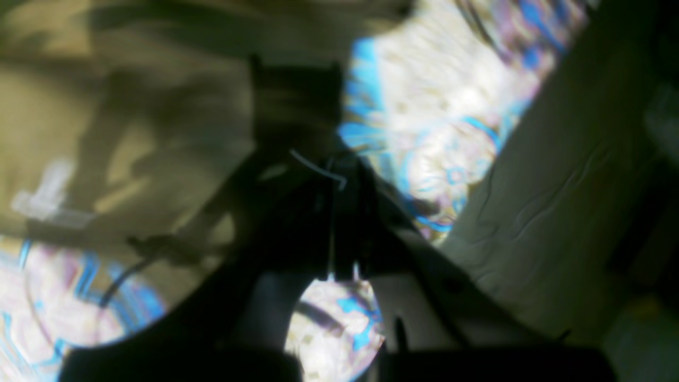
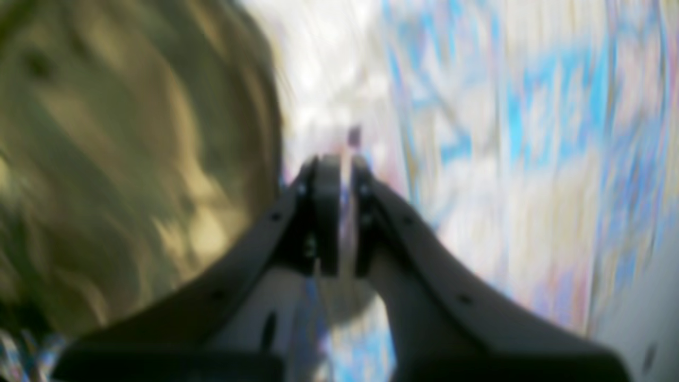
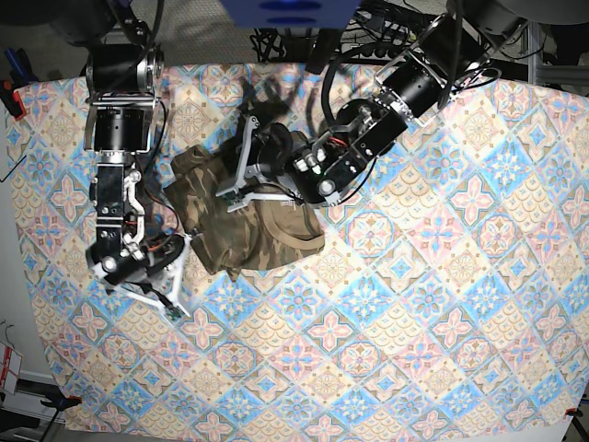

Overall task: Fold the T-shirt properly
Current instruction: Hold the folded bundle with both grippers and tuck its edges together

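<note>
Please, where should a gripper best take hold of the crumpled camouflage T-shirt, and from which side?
Probably the tan neckband edge of the soft green-brown camouflage T-shirt. In the base view it lies exposed at the heap's lower right, so approach from that side, over the blue-pink patterned cloth; elsewhere the shirt is bunched.

The T-shirt (image 3: pixel 241 216) is green, brown and tan camouflage with a tan neckband. The cloth (image 3: pixel 433 304) beneath has blue, pink and cream tiles.

The base view looks straight down from high above on both arms, the T-shirt (image 3: pixel 244 216) and the patterned cloth (image 3: pixel 442 304). Each wrist view peers along its own closed jaws, close and blurred, sharing shirt and cloth with the base view.
</note>
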Robot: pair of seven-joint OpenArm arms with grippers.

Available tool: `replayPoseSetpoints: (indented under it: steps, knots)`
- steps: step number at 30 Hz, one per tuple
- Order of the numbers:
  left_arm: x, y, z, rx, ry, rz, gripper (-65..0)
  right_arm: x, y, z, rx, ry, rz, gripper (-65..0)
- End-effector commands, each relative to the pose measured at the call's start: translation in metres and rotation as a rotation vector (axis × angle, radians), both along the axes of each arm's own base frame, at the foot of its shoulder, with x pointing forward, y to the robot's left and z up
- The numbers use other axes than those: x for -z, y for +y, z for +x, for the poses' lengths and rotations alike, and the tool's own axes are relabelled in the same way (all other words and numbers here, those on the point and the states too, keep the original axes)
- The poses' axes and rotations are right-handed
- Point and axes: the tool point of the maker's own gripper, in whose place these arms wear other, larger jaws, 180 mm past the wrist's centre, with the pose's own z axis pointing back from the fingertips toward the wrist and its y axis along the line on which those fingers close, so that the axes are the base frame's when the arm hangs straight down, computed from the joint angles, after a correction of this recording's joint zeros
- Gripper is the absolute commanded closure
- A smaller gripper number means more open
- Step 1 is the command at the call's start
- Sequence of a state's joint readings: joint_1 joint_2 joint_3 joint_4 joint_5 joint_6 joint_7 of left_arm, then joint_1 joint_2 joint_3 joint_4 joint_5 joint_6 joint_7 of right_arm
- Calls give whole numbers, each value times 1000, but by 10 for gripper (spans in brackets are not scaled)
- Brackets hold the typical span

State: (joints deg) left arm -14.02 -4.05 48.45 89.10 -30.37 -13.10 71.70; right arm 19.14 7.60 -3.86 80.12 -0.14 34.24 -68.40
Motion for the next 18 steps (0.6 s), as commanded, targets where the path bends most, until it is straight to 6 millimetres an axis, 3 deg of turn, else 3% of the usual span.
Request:
replayPoseSetpoints:
  steps: [1, 4, 11, 14, 18]
  knots:
    - [-12, -11, 3, 17, -30, -37, 0, -13, 6, 17, -21, -46, 11, -37]
    - [-1, -10, -3, 26, -3, -10, 0, -2, 18, 27, -56, -23, 30, -37]
    - [51, 3, -1, -27, 73, 56, 0, 32, 36, 40, -87, 33, 114, -37]
    - [52, 3, 3, -32, 65, 52, 0, 47, 34, 38, -72, 67, 138, -37]
    - [49, 9, 17, -71, 51, 46, 0, 61, 11, 31, -72, 102, 43, -37]
